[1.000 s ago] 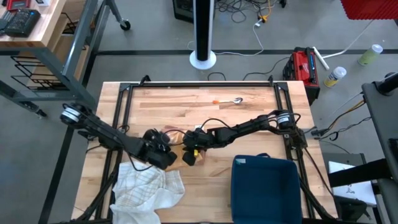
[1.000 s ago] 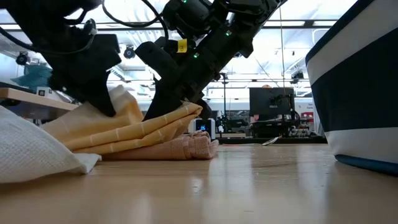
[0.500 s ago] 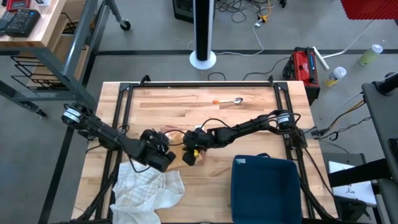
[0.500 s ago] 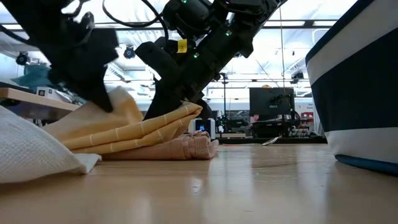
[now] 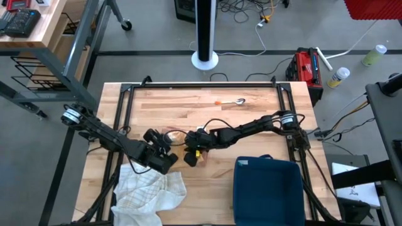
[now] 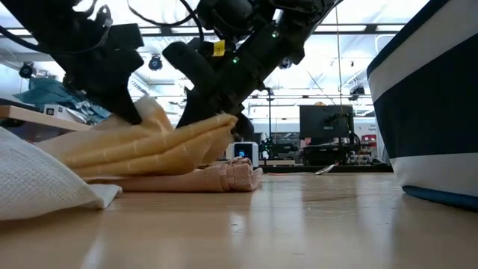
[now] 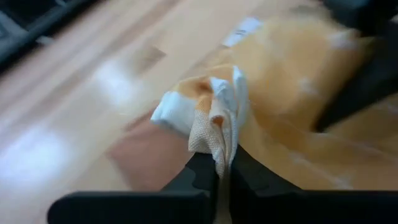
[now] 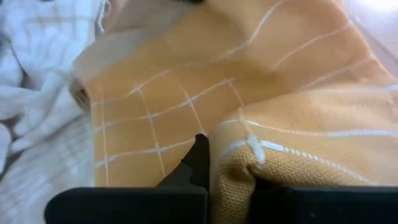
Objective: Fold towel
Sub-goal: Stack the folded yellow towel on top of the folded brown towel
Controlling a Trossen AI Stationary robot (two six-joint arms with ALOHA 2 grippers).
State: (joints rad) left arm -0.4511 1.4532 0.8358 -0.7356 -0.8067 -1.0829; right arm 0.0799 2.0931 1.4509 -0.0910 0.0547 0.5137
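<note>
An orange towel with white grid lines hangs between my two grippers near the table's middle, above a folded pink towel that lies flat on the wood. My left gripper is shut on the orange towel's left end, and its wrist view shows the bunched cloth. My right gripper is shut on the towel's right end. From above, both grippers meet over the towels and hide most of the orange one. My left gripper pinches a bunched corner of the orange towel between its two fingers, several layers together, coming slanting down from the table's left. That end is lifted. My right gripper pinches a folded edge of the same towel, slanting down from the table's right. That end is held off the pink towel, and the cloth sags toward the left between the grippers.
A crumpled white towel lies at the near left, close beside the orange one. A dark blue bin stands at the near right. A small spoon-like thing lies toward the far edge.
My left gripper has shut on the orange towel's corner and turned a little. The towel's right end and middle have come up off the pink towel, which stays put.
</note>
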